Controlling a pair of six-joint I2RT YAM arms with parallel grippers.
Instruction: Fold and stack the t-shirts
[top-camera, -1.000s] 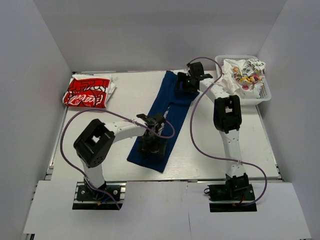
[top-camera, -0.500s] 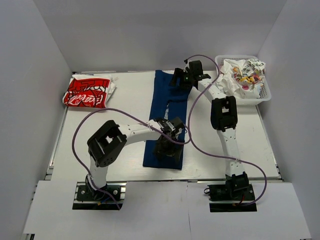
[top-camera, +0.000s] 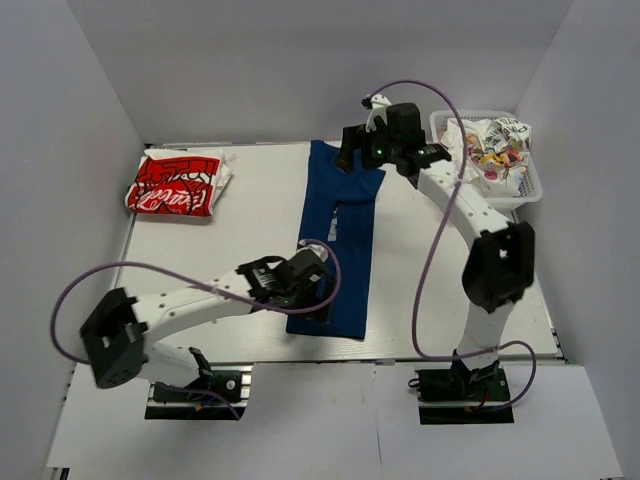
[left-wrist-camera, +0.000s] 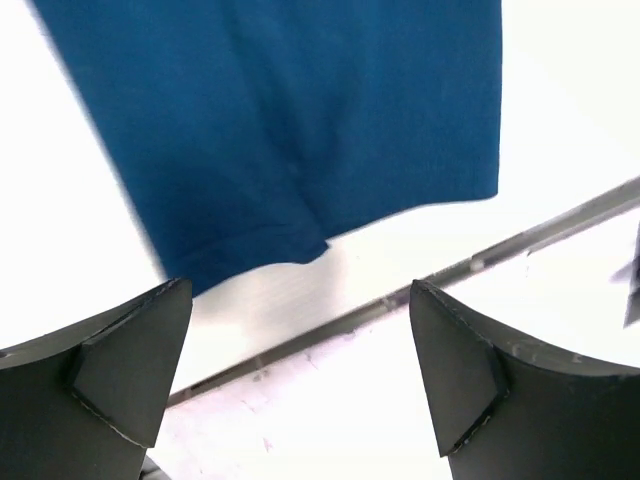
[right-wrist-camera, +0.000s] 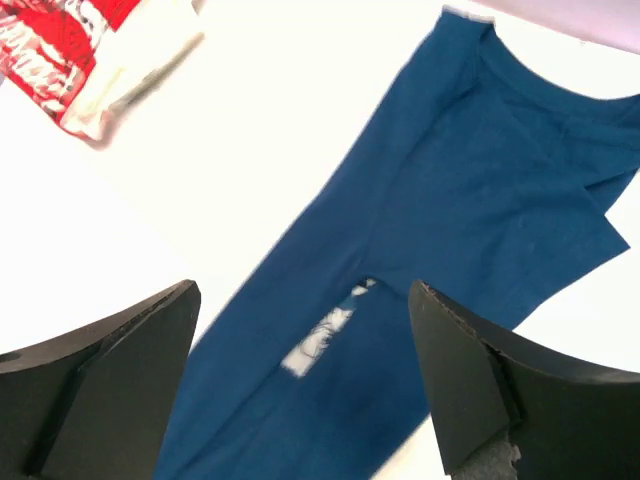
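The navy blue t-shirt (top-camera: 338, 240) lies on the table as a long narrow strip, sides folded in, running from back to front. A sliver of its pale print (right-wrist-camera: 325, 335) shows in the fold. My left gripper (top-camera: 303, 298) is open and empty above its near end (left-wrist-camera: 300, 120). My right gripper (top-camera: 362, 150) is open and empty above its far collar end (right-wrist-camera: 500, 160). A folded red-and-white lettered t-shirt (top-camera: 177, 182) lies at the back left and shows in the right wrist view (right-wrist-camera: 70, 40). White printed t-shirts (top-camera: 490, 150) sit crumpled in the basket.
The white lattice basket (top-camera: 530, 190) stands at the back right. The table's front edge with a metal rail (left-wrist-camera: 420, 290) is just beyond the navy shirt's near end. Grey walls enclose the table on three sides.
The navy shirt has swung from a diagonal to a straight strip. Both grippers have let go and lifted off it; the left arm rose a little, the right arm rose.
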